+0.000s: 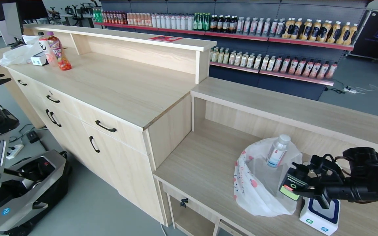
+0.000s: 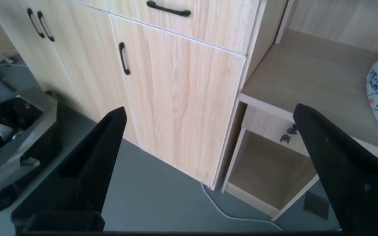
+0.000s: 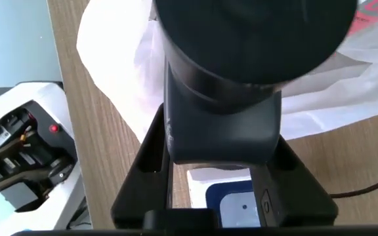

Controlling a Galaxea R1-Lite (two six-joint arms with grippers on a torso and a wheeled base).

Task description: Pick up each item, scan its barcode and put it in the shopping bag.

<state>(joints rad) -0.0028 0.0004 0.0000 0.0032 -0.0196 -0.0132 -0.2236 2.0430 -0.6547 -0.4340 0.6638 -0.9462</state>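
My right gripper [image 1: 300, 183] is shut on a dark bottle [image 1: 290, 188] with a green label, held tilted at the right rim of the shopping bag, just past the white and blue scanner [image 1: 320, 214] on the low counter. The bottle [image 3: 241, 46] sits between the black fingers [image 3: 146, 170], with the scanner [image 3: 231, 203] to one side of it. Beside it stands the white shopping bag [image 1: 254, 186] with a clear white-capped bottle [image 1: 277, 151] inside. Two bottles [image 1: 57, 50] and a small white box [image 1: 39, 59] stand far off on the high counter. My left gripper [image 2: 209, 164] hangs open over the floor by the cabinet doors, holding nothing.
A crumpled white plastic bag [image 1: 16, 54] lies near the bottles. The high counter [image 1: 116, 85] has drawers and doors with black handles below it. Store shelves [image 1: 274, 36] of drinks run along the back. Bare wood of the low counter [image 1: 202, 160] lies left of the shopping bag.
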